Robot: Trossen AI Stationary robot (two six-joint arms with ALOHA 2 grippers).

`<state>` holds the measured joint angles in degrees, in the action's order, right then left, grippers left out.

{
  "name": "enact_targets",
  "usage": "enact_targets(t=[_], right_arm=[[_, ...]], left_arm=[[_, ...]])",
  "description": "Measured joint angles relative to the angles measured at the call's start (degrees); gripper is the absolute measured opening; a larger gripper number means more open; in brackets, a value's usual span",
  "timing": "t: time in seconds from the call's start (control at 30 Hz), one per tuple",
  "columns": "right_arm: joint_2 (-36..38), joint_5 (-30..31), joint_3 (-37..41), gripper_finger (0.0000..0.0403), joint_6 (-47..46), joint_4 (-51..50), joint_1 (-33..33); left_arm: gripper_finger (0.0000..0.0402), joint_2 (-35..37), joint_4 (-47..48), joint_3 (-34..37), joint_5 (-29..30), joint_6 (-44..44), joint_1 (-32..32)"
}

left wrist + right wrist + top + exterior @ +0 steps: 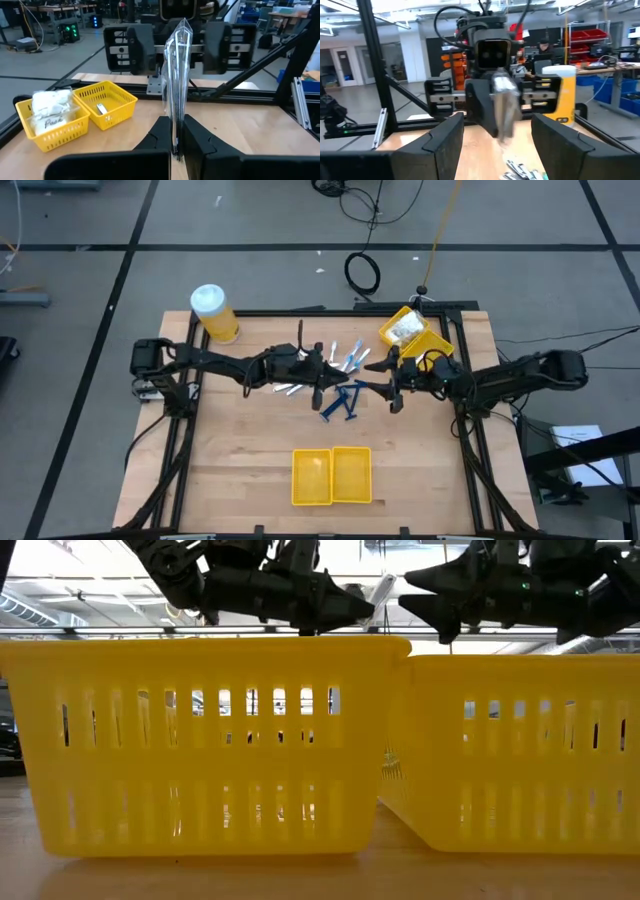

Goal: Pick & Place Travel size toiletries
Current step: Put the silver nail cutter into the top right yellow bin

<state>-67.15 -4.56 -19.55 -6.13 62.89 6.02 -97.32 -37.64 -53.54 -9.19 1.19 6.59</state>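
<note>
Two arms are meeting over the middle of the counter (250, 440), raised above it. Left gripper (176, 145) is holding its jaws closed on a clear packet (178, 75), pinching it at the lower edge so it is standing upright between the fingers; what is inside is hard to make out. Right gripper (495, 145) is hovering directly opposite, facing the left one, jaws spread wide and gripping nothing. In the right wrist view the packet (504, 102) is hanging blurred between the two wrists, ahead of the open fingers and not touching them.

Below and between the arms, loose toiletries are lying on the wood: white and light-blue sticks (350, 356) in a scatter, and dark blue razors (343, 402) just in front of them, all apart from both grippers.

Yellow two-compartment bin (331, 476) is sitting near the front edge, well apart from the pile. Second yellow bin (82, 117) is sitting at the back right corner, one compartment holding white packets (50, 111), the other a small silvery piece (101, 108). Yellow jar with a white lid (214, 313) is standing at the back left.
</note>
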Motion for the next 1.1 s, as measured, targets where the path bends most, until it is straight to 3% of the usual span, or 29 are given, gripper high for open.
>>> enact_targets(t=[0.5, 0.97, 1.1], right_arm=[[-11.6, 0.3, -7.7, 0.0196, -0.2, 0.8, -0.9], [-11.1, 0.4, -7.8, 0.0037, 1.0, 0.7, -0.9], [-11.0, 0.3, -7.8, 0.0027, 1.3, 0.3, -0.9]], left_arm=[[0.0014, 0.0, 1.8, 0.0, 0.0, 0.8, 0.0], [0.0008, 0.1, 3.0, 0.0, -0.4, 0.2, 0.0], [0.0017, 0.1, 3.3, 0.0, -0.3, 0.4, 0.0]])
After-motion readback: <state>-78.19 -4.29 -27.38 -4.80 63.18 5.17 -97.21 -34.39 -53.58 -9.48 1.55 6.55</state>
